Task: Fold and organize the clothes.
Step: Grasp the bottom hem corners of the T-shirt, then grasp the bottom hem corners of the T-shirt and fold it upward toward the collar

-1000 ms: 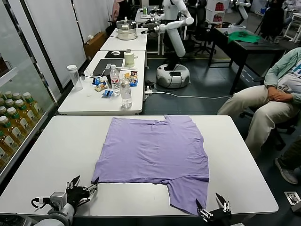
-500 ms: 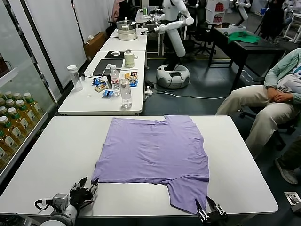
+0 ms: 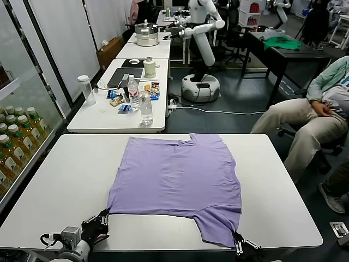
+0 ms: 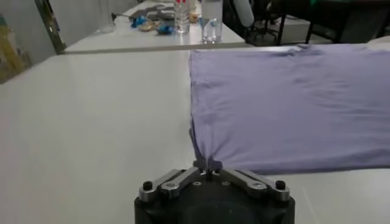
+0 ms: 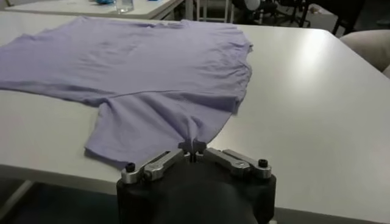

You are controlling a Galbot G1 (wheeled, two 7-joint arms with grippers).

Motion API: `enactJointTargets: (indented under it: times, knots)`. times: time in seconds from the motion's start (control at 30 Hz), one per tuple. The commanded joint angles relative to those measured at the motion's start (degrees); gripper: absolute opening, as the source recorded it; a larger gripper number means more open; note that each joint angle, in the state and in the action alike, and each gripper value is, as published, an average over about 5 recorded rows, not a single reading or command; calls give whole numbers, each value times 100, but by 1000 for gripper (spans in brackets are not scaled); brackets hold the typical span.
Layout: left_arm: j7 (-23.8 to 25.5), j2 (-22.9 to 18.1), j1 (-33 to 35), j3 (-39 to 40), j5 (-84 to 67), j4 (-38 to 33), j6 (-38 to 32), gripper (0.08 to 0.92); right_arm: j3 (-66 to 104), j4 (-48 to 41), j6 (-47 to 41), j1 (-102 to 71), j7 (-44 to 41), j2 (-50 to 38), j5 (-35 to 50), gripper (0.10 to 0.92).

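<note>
The clothes, a lavender-purple T-shirt (image 3: 180, 183), lie spread flat on the white table (image 3: 54, 180), plain side up, with one sleeve reaching toward the near edge. My left gripper (image 3: 101, 219) is shut on the shirt's near left corner (image 4: 204, 159), and the fabric puckers where the jaws pinch it (image 4: 207, 168). My right gripper (image 3: 236, 242) is shut on the edge of the near sleeve (image 5: 158, 125), pinched between the jaws (image 5: 192, 148). Both grippers sit low at the table's near edge.
A second white table (image 3: 117, 117) behind holds bottles, a laptop and snacks. Shelves of drink bottles (image 3: 16, 136) stand at the left. A seated person (image 3: 313, 117) is at the right, and another robot (image 3: 202, 49) stands farther back. A green garment (image 3: 282, 42) lies on a dark table.
Both grippers went from open to shut and moved in onto the shirt's near edge. The left took the corner, the right the sleeve edge, and the fabric now bunches at each.
</note>
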Motion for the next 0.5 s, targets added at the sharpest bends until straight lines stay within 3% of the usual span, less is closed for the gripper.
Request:
enactJointTargets:
  times: [0.03, 0.3, 0.5]
  knots:
    - [-303, 138, 1315, -134, 206, -896, -241, 87, 629, 809, 31, -816, -65, -205, -12, 113]
    - [-555, 314, 2034, -427, 158, -1084, -443, 87, 950, 1251, 37, -1463, -88, -237, -124, 113]
    - [-438, 394, 1408, -696, -110, -753, -426, 87, 766, 1219, -89, -596, -5, -202, -16, 113]
